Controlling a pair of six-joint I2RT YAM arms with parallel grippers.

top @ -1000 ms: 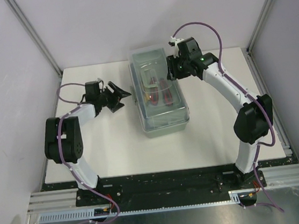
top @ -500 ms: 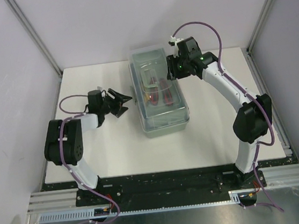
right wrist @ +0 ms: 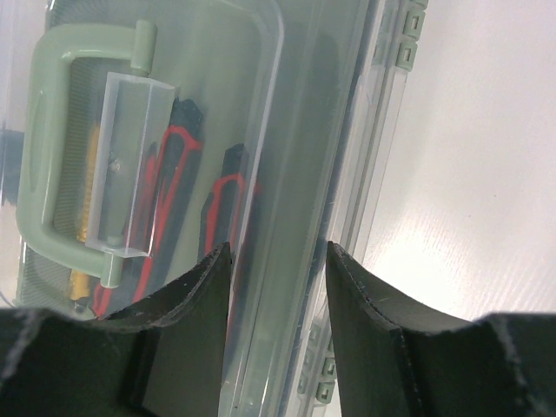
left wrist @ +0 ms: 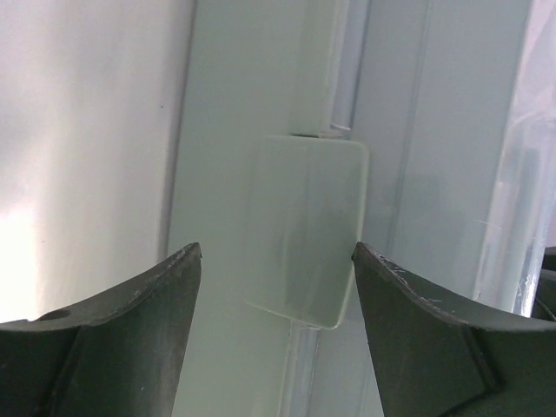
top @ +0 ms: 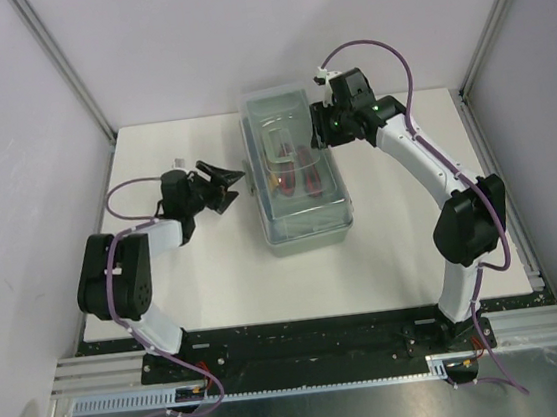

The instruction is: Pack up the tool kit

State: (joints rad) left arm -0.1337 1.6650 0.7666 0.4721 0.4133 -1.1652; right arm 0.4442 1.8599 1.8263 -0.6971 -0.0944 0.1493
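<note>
The tool kit (top: 294,171) is a sage-green box with its clear lid down, in the middle of the table. Red-and-black tool handles (right wrist: 178,165) show through the lid beside its green carry handle (right wrist: 39,174). My left gripper (top: 223,185) is open just left of the box. In the left wrist view a green latch tab (left wrist: 304,230) on the box's side shows between the spread fingertips of the left gripper (left wrist: 276,261). My right gripper (top: 318,131) sits over the lid's right edge, toward the back. The right gripper (right wrist: 278,252) stands part open, and the lid's rim shows between its fingers.
The white table top (top: 216,276) ends at a black rail along the near edge. Grey walls with metal posts (top: 66,67) enclose the back and sides. Small green hinge blocks (right wrist: 404,35) line the box's right edge.
The left arm has shifted, its elbow dropping toward the near edge, while its gripper stayed beside the box's left side. The right arm and the box have not moved.
</note>
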